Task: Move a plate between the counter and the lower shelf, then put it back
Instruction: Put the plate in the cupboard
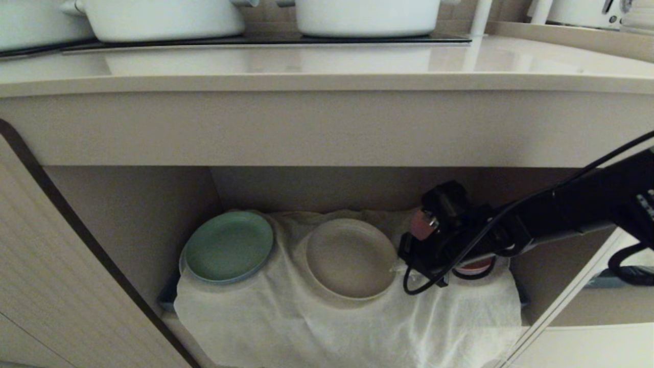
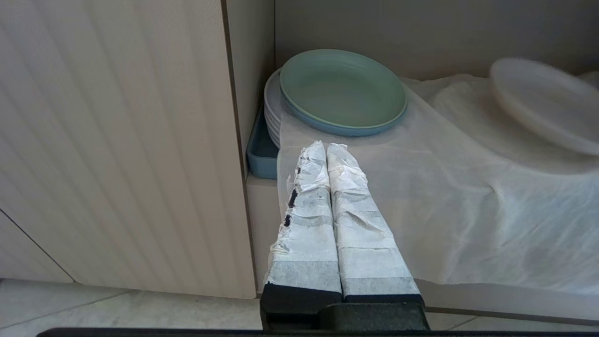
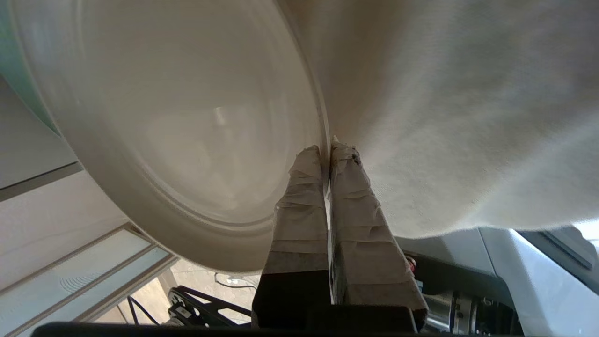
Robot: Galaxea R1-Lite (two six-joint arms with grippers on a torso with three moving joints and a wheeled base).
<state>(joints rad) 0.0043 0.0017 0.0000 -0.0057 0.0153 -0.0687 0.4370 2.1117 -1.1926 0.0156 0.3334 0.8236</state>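
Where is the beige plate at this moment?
In the head view, the plate is in the lower shelf, held tilted just above the white cloth, between the green plate and the right gripper.

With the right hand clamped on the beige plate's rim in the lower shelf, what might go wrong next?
1. The right hand pinches only a thin bit of the plate's rim, so the plate could tilt or slip as it is set down.
2. The white cloth lies bunched right at the pinch, so it may be caught and dragged along.
3. The counter's thick front edge overhangs the niche; a move too high could knock the plate against it.
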